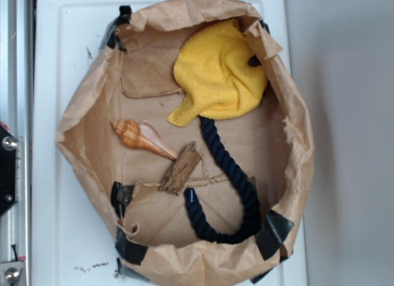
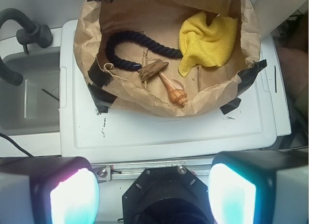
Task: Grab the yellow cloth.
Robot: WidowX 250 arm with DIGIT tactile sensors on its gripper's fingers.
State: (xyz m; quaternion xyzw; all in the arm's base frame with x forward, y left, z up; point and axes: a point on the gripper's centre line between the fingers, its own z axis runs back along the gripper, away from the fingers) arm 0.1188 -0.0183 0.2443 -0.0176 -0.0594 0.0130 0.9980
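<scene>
Approach step, nothing grasped: gripper [image 2: 153, 185] spread wide, well short of bag [image 2: 91, 35]; next, forward and down onto cloth [image 2: 207, 40], far right, clear of rope [image 2: 130, 40].

Both views are bright and evenly lit from above, with soft shadows inside the paper bag [image 1: 92, 113]. The exterior picture is slightly soft. Tool fingers [image 2: 72, 197] glow cyan, blurred close to the wrist lens.

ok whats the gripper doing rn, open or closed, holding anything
Gripper: open, fingers spread wide, holding nothing. It sits well back from the paper bag, not yet near the yellow cloth.
</scene>
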